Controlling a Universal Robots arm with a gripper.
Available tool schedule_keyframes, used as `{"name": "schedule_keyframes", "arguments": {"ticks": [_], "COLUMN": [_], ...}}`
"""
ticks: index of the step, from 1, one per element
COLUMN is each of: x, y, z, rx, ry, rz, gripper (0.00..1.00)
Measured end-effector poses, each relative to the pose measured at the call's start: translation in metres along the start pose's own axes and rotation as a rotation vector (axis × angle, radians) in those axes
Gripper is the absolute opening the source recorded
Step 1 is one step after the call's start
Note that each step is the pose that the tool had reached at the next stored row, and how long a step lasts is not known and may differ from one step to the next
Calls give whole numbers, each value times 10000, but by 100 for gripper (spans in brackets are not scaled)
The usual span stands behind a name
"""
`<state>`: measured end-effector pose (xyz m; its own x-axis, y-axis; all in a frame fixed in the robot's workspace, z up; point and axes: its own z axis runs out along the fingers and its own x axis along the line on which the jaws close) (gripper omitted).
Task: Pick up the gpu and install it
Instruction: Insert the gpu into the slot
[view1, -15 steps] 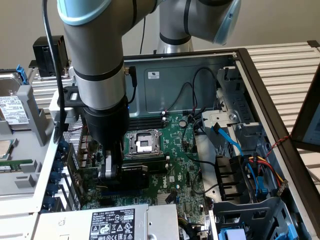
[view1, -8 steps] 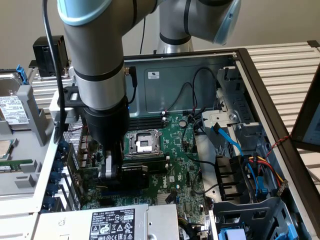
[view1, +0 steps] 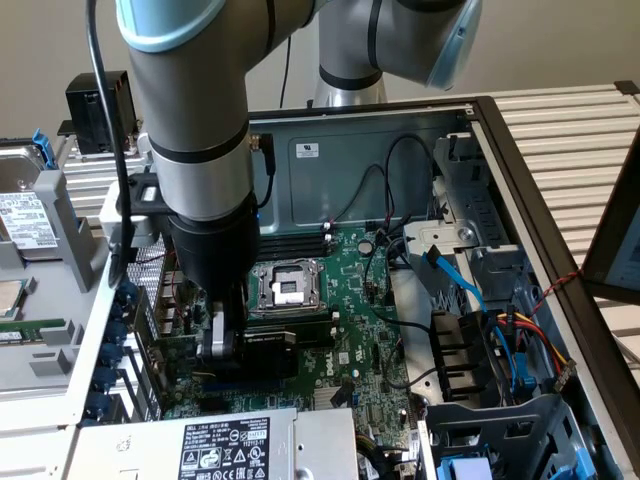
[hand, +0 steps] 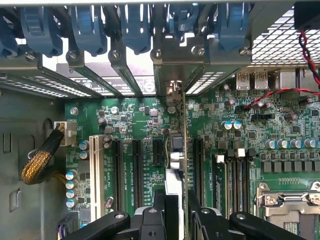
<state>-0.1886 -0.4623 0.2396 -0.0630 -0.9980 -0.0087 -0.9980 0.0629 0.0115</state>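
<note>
Gripper was down inside the open PC case, low over the motherboard on the exterior view's left of the CPU socket. Its fingers were narrowed on the gpu, held edge-on; in the wrist view the card ran as a thin upright blade straight out from between the fingers toward the rear slot brackets. In the exterior view a black block by the gripper tip was likely its shroud, hard to confirm.

Key relation: card's long axis lay parallel to the expansion slots and it stood directly over the slot row, between two black slots, its metal end bracket meeting the rear opening. Whether the bottom edge was already seated in a slot or just above it, could not tell.

Containers: the case held the motherboard, empty socket with its latch frame, a black-labelled power supply, drive cage with blue cables, blue retainer clips along the rear wall. A braided cable sat near the board edge, well apart from the card
</note>
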Motion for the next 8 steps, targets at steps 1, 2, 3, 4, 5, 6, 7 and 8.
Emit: {"name": "schedule_keyframes", "arguments": {"ticks": [1,2,3,4,5,6,7,8], "x": [0,1,1,1,1,1,2,1], "y": [0,0,0,0,-1,-1,-4,-5], "z": [0,0,0,0,0,0,0,1], "rx": [0,0,-1,-1,-2,-2,-2,-1], "ry": [0,1,1,1,1,2,1,0], "rz": [0,-1,0,-1,-1,0,0,-1], "gripper": [28,28,28,28,28,28,28,28]}}
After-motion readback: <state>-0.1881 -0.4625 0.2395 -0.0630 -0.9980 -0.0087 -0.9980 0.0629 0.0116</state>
